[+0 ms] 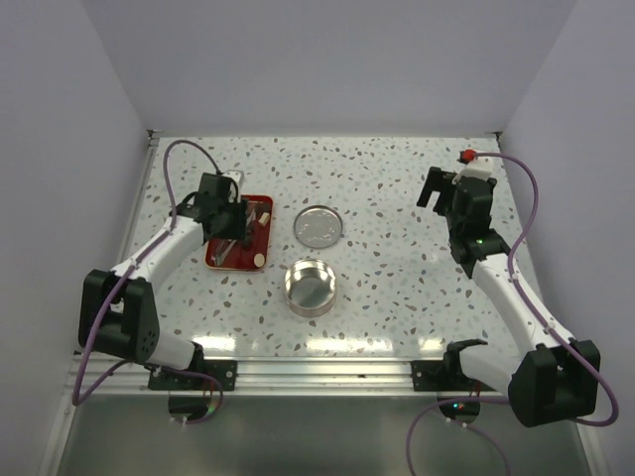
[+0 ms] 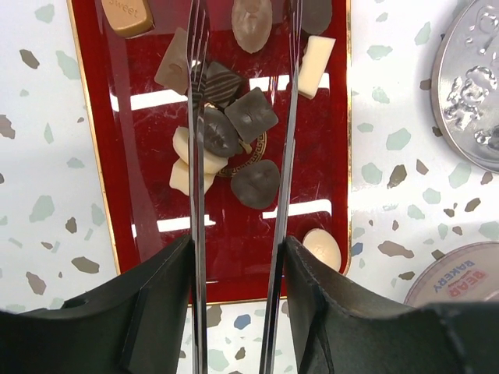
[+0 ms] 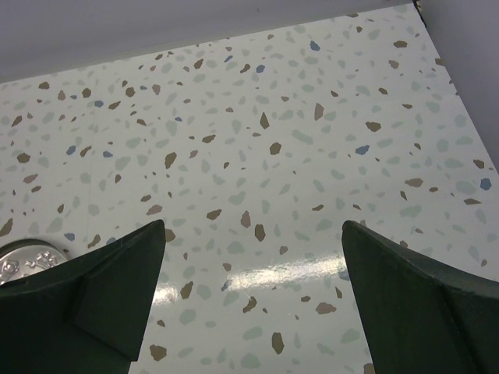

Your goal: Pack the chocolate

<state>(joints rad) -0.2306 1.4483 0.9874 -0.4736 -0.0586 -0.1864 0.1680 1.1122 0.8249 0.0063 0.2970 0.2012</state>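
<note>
We are at the picking step. The small dark-brown and cream chocolate chunks point(image 2: 226, 128) lie heaped on the glossy red rectangular tray point(image 2: 132, 156). The open round metal tin point(image 1: 310, 303) near it looks unfilled, and its embossed silver lid point(image 1: 318, 226) lies just behind. The left gripper point(image 1: 236, 223) hovers over the heap, its thin metal tines partly spread and pinching nothing. The right gripper point(image 3: 253, 304) hangs wide open, well apart. Next, we judge, the tines must straddle one chunk and close gently. The speckled white terrazzo tabletop point(image 3: 257, 117) shines between plain pale walls point(image 1: 327, 59).
</note>
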